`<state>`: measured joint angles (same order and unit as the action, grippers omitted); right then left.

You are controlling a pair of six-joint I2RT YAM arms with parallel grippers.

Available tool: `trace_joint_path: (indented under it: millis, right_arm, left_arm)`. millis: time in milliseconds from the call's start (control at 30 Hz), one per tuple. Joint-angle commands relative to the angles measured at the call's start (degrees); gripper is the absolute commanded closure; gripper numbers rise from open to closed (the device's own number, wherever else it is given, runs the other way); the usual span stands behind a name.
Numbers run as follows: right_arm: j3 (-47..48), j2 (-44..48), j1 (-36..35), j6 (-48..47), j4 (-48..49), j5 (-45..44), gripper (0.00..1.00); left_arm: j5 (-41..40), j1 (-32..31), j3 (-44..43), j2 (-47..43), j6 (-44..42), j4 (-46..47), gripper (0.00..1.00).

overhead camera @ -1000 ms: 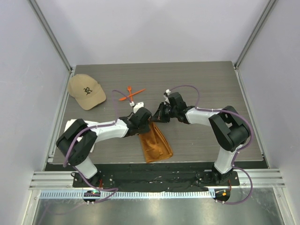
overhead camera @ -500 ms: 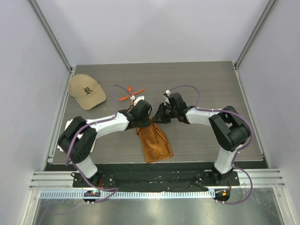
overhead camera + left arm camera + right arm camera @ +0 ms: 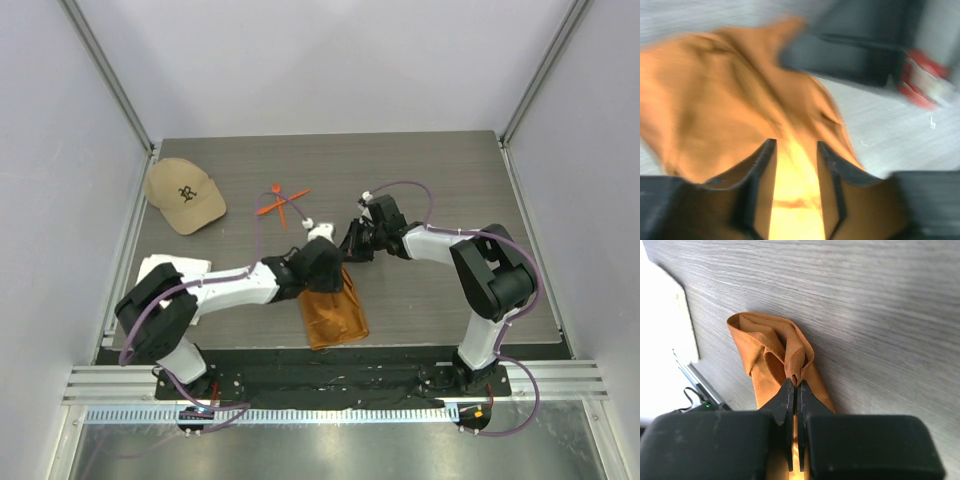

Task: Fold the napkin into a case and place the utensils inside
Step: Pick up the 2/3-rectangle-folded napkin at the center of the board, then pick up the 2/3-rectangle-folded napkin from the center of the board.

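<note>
While the napkin (image 3: 335, 315) lay half-folded near the table's (image 3: 430, 180) front edge, the left gripper (image 3: 795, 149) hovered over its far end, jaws apart. Just beyond, the right gripper (image 3: 794, 386) pinched a fold of it, jaws closed. Farther back lay the crossed utensils (image 3: 281, 203), and left of them the cap (image 3: 185, 195).

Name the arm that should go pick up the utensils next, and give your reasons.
Left. The right gripper is shut on the napkin, pinching its folded edge. The left gripper has its jaws apart over the cloth, and the utensils lie on the table nearer its side.
</note>
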<state>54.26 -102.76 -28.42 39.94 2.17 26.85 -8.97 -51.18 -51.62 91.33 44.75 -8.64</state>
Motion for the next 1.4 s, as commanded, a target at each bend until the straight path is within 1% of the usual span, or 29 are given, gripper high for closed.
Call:
trace_joint_path:
  millis: [0,33,67,100,133,200,233,267,367,400,467,500,533,600,667,700,767,800,867,900,933,1033,1067,1100,1233,1333,1367]
  right_arm:
    - [2.43,2.48,1.26,5.05,-1.82,-0.83,0.99]
    - [2.52,2.65,1.44,7.06,-2.17,-0.84,0.99]
    - [2.69,2.65,1.62,7.77,-3.65,-0.92,0.99]
    - [3.13,2.57,2.05,8.56,-5.06,-1.10,0.99]
    - [3.39,2.30,2.32,9.62,-6.21,-1.71,0.99]
    - [3.92,2.21,2.67,11.47,-7.97,-2.24,0.99]
    - [3.75,2.47,2.85,12.26,-8.58,-3.37,0.99]
    - [3.14,3.26,3.02,13.92,-8.76,-3.82,0.99]
    - [2.96,5.02,3.29,15.86,-11.47,-7.68,0.99]
    - [2.87,5.29,3.29,15.87,-11.67,-7.87,0.99]
    - [2.96,5.38,3.38,16.48,-12.89,-8.31,0.99]
    - [3.04,5.29,3.38,15.87,-12.90,-7.96,0.99]
    - [3.22,5.29,3.29,15.78,-13.25,-7.95,0.99]
    - [2.78,5.90,3.29,15.43,-13.34,-8.22,0.99]
    - [2.00,6.34,3.46,15.25,-13.25,-8.92,0.99]
    - [1.73,6.61,3.46,15.34,-13.16,-8.92,0.99]
    - [1.55,6.61,3.46,15.34,-12.99,-8.66,0.99]
    - [1.46,6.52,3.55,15.34,-12.90,-8.57,0.99]
    - [1.55,6.35,3.55,14.90,-12.90,-8.74,0.99]
    - [1.46,6.17,3.73,14.90,-12.90,-8.66,0.99]
    - [1.46,6.17,3.73,14.90,-12.81,-8.57,0.99]
    - [0.85,6.26,4.17,14.99,-12.37,-8.40,0.99]
    - [0.67,6.26,4.25,15.08,-12.20,-8.22,0.99]
    - [0.76,6.34,4.60,14.90,-12.11,-8.13,0.99]
    - [0.67,6.34,5.57,13.41,-12.11,-7.60,0.99]
    - [0.67,6.34,6.54,11.39,-12.02,-6.90,0.99]
    - [0.76,6.43,6.63,10.34,-12.19,-7.07,0.99]
  left_arm:
    - [-8.85,-10.06,0.46,-2.47,-6.25,5.83,0.49]
    - [-10.61,-13.82,0.64,-2.12,-8.00,6.35,0.38]
    - [-13.06,-15.51,0.46,-1.60,-8.71,7.06,0.36]
    - [-14.05,-16.84,0.29,-0.29,-9.06,7.15,0.29]
    - [-14.66,-19.02,-0.06,0.33,-8.98,7.06,0.24]
    - [-17.47,-21.93,-1.20,1.56,-8.19,6.45,0.22]
    - [-18.79,-22.90,-2.34,2.96,-7.84,6.19,0.13]
    - [-21.85,-23.78,-3.31,4.11,-7.23,4.10,0.12]
    - [-26.17,-27.39,-8.31,9.29,-7.04,0.57,0.12]
    - [-30.27,-29.31,-9.54,10.44,-6.87,-2.14,0.12]
    - [-32.59,-30.47,-14.46,14.83,-5.30,-6.36,0.12]
    - [-34.43,-30.91,-16.13,16.41,-4.51,-10.47,0.16]
    - [-35.32,-31.09,-18.76,18.51,-3.54,-12.17,0.18]
    - [-36.55,-31.17,-20.88,20.28,-2.48,-16.73,0.24]
    - [-37.08,-31.61,-22.56,21.43,-1.69,-18.07,0.27]
    - [-37.34,-31.70,-22.56,21.61,-1.34,-18.34,0.32]
    - [-37.61,-31.88,-23.09,22.13,-1.07,-20.53,0.34]
    - [-37.96,-31.97,-23.09,22.49,-0.03,-21.49,0.37]
    - [-37.35,-31.88,-23.09,22.93,1.03,-23.25,0.40]
    - [-37.09,-31.88,-23.27,23.54,2.43,-24.13,0.39]
    - [-36.39,-31.88,-23.27,23.72,2.36,-24.31,0.40]
    - [-33.49,-32.06,-23.09,24.07,2.88,-24.05,0.46]
    - [-32.52,-31.97,-23.09,24.25,3.06,-23.88,0.54]
    - [-31.73,-31.88,-22.83,24.59,2.97,-23.44,0.58]
    - [-28.04,-31.18,-20.37,23.55,2.27,-20.02,0.69]
    - [-25.31,-29.95,-16.68,19.96,1.39,-14.66,0.83]
    - [-24.52,-29.25,-15.81,18.90,0.35,-13.25,0.89]
